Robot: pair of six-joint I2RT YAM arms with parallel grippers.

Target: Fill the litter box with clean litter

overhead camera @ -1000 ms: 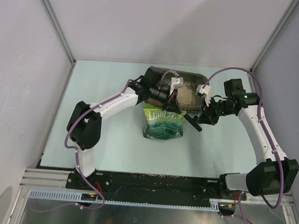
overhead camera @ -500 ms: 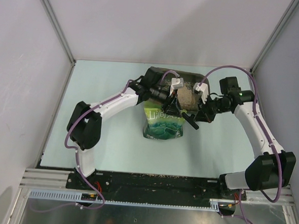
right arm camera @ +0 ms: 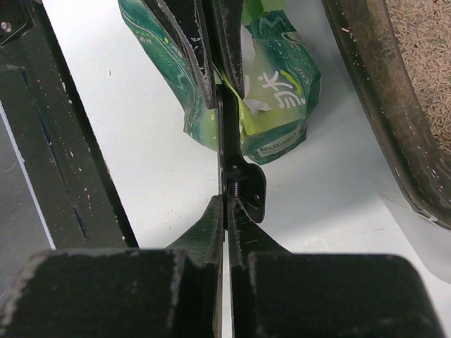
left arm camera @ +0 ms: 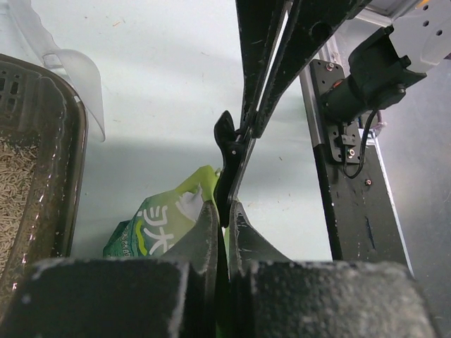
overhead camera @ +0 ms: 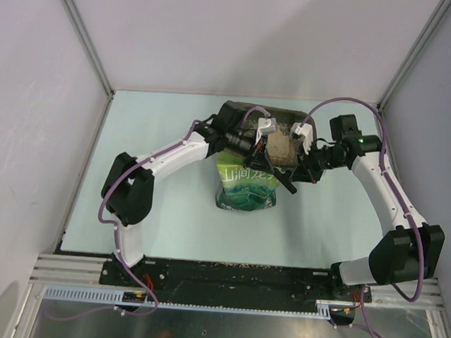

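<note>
The litter box (overhead camera: 240,112) sits at the far middle of the table (overhead camera: 154,211), with clean litter (overhead camera: 282,146) on its floor. The green bag (overhead camera: 246,187) stands just at its 6 o'clock. The left gripper (left arm camera: 224,215) reaches in from 9 o'clock and pinches the bag's top edge. The right gripper (right arm camera: 225,211) comes from 3 o'clock, closed, and meets it with a black clip between their tips. Both wrist views show the lime flap in the left pinch. The right gripper holds the clip.
</note>
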